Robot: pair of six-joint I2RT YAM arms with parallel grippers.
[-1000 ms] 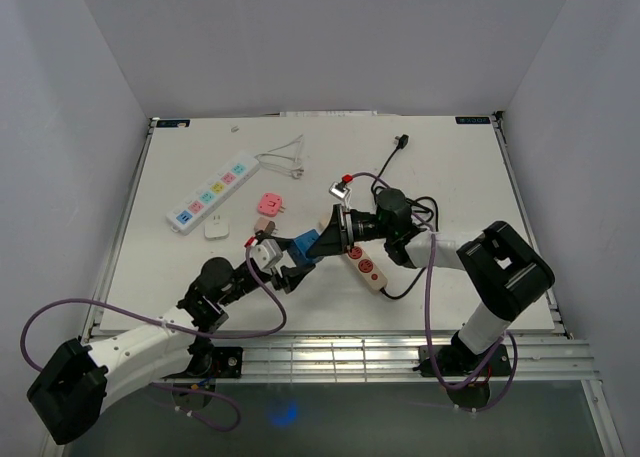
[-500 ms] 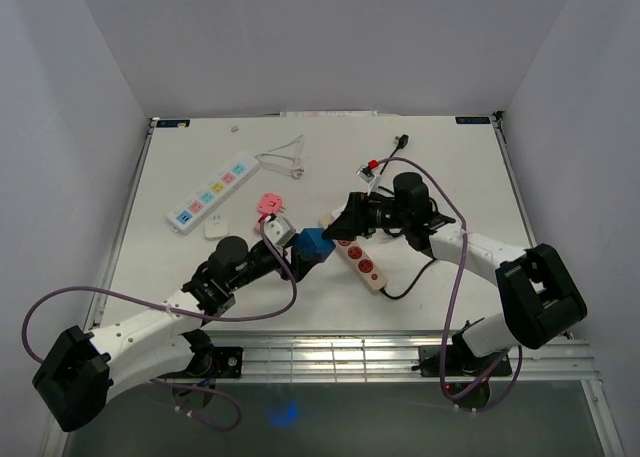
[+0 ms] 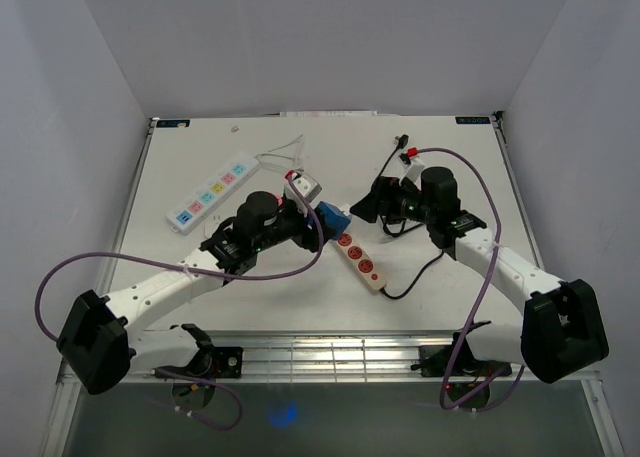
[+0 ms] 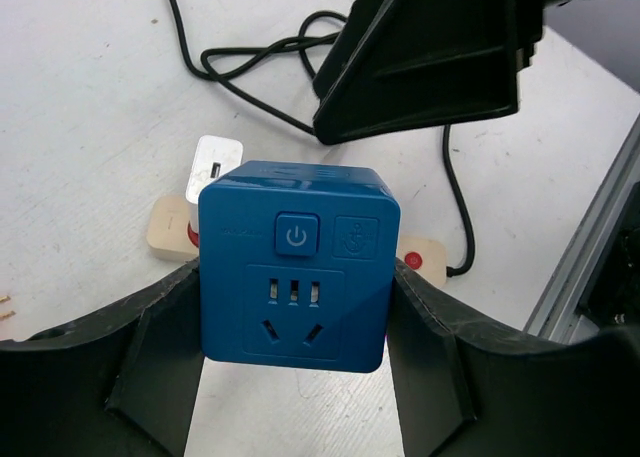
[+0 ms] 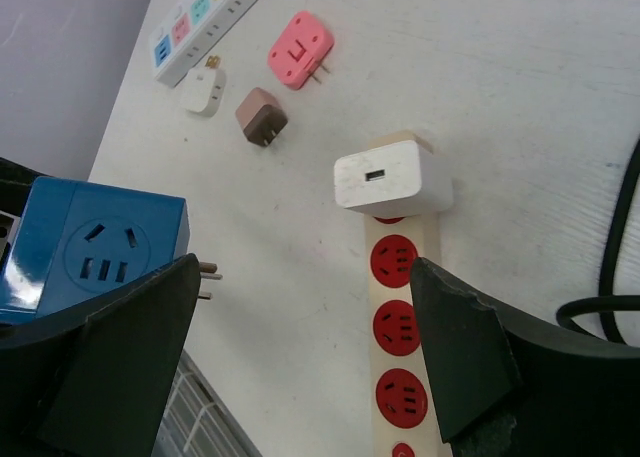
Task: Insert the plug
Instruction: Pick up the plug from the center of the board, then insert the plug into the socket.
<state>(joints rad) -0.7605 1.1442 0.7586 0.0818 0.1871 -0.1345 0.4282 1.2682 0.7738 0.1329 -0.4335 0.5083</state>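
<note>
While the left claw (image 3: 325, 217) clamps the blue cube adapter (image 4: 295, 267) by two opposite sides, one finger on each, the adapter faces the left wrist camera with its power button and socket openings. The jaws stand partly open, set to the width of the cube. In the right wrist view, metal prongs project from the side of the adapter that points toward the beige power strip (image 3: 362, 260). The adapter sits near the far end of that strip and is not plugged into it; it is clear of the desk (image 3: 460, 167). The strip lies flat on the desk with a row of red sockets, and a white charger (image 5: 392, 178) occupies its far end. The right claw (image 3: 368, 205) is wide open and holds nothing; it sits just beyond the strip, facing the adapter. Farther left on the desk lie a pink adapter (image 5: 298, 49), a brown adapter (image 5: 262, 116) and a white strip with coloured sockets (image 3: 210, 192).
</note>
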